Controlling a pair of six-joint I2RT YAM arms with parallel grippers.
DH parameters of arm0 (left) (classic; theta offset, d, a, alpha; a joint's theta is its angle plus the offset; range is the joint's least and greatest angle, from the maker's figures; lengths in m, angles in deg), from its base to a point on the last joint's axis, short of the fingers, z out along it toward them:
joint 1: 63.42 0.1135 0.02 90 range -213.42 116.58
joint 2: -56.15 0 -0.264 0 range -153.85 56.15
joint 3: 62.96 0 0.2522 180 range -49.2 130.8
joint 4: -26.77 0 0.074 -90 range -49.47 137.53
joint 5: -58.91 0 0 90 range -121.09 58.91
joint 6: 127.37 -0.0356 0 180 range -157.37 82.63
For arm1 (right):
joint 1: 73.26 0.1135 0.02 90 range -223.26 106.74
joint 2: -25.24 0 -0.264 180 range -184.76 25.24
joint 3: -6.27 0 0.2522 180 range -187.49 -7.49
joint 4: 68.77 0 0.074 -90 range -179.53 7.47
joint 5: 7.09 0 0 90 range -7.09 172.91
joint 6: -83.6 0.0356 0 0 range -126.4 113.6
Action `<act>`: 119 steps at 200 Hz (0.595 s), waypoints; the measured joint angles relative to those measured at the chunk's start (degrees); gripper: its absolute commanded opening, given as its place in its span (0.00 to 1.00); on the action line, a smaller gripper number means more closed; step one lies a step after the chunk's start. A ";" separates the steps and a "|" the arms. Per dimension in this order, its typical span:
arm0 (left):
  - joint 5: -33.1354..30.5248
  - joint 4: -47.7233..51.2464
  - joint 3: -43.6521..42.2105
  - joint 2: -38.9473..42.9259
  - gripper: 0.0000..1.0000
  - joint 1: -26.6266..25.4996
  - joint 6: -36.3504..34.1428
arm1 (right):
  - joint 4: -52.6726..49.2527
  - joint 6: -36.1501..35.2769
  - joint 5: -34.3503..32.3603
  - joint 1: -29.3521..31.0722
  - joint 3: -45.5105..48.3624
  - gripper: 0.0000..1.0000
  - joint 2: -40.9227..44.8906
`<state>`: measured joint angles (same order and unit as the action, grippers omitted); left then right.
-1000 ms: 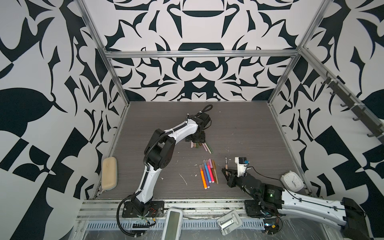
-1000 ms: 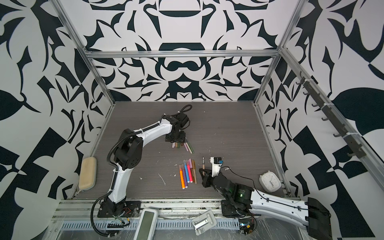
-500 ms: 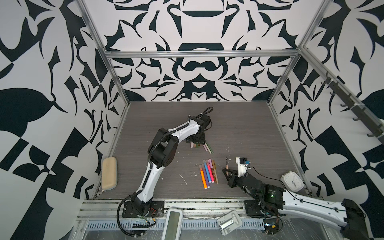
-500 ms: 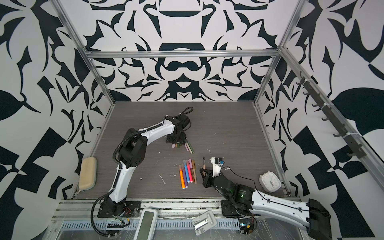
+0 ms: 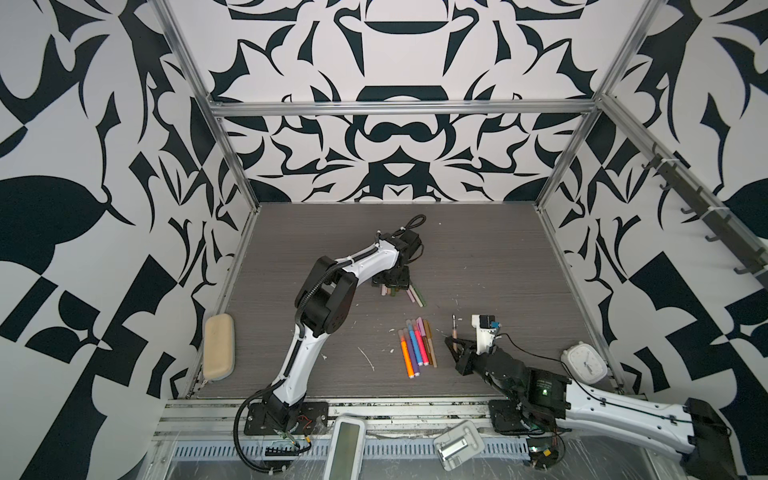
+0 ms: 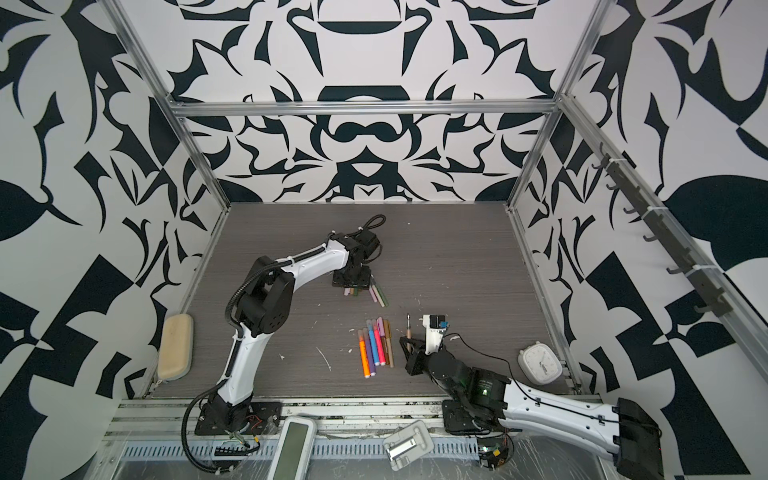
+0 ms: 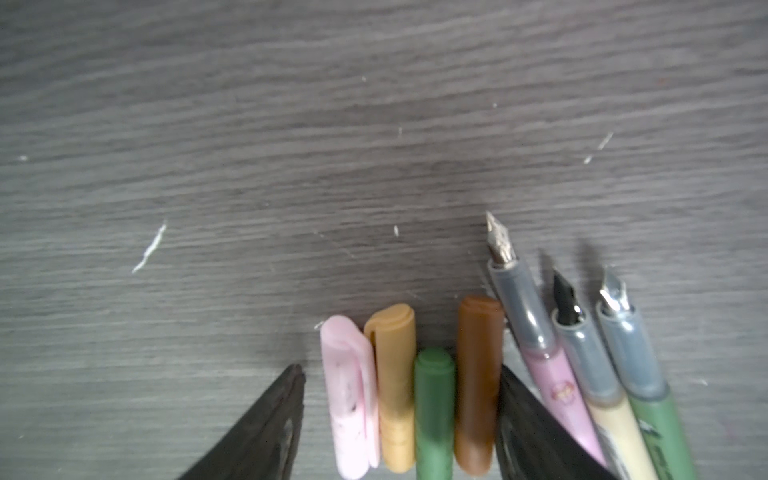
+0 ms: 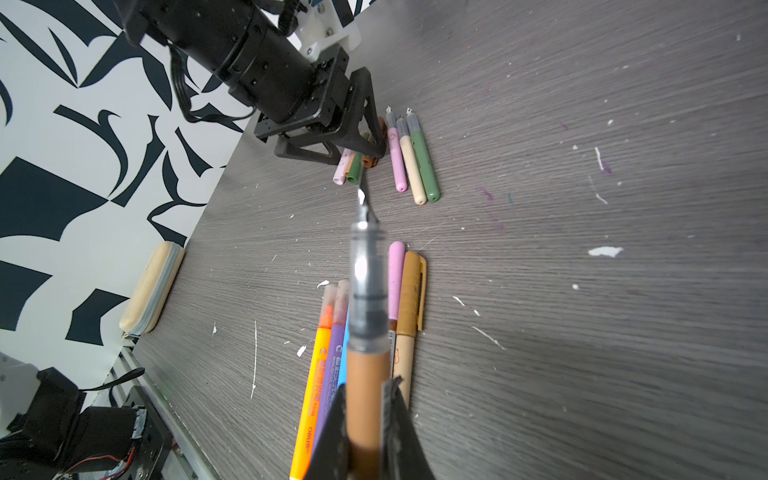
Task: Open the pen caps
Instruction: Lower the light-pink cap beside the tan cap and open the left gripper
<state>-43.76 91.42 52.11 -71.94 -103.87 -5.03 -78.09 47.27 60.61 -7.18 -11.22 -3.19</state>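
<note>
1. Jaws of left gripper (image 7: 401, 372) spread, set low over the table (image 5: 498, 257) astride four loose pen caps; sunk closer onto the cluster than a second ago.
2. Pen caps side by side between the jaws, all lying flat and off their pens: pink cap (image 7: 351, 395), tan cap (image 7: 395, 374), green cap (image 7: 434, 407), brown cap (image 7: 478, 374). Brown cap against one jaw; small gap between pink cap and the other jaw.
3. Three uncapped pens (image 7: 582, 345) with lilac, cream and green barrels, nibs bare, just beside the brown cap and outside the jaws. Position unchanged.
4. Jaws of right gripper (image 8: 369, 384) pinching brown pen (image 8: 365, 299) by its barrel, nib bare and pointing toward the left gripper. Same place as a second ago.
5. Row of capped pens (image 5: 417, 347): orange, purple, blue, pink and tan, packed side by side on the table between the two arms, well apart from the caps. Unmoved.
</note>
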 measured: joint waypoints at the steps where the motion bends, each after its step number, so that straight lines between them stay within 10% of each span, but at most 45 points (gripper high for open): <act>1: 0.00 -0.17 -0.11 0.07 0.73 0.00 0.00 | 0.00 0.00 0.00 0.00 0.00 0.00 0.00; 119: 0.09 -4.26 -9.25 5.46 0.72 3.13 -0.50 | -0.33 0.02 0.00 0.00 0.07 0.00 -2.23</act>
<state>-43.67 87.16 42.87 -66.47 -100.74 -5.53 -78.41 47.29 60.61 -7.18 -11.16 -5.41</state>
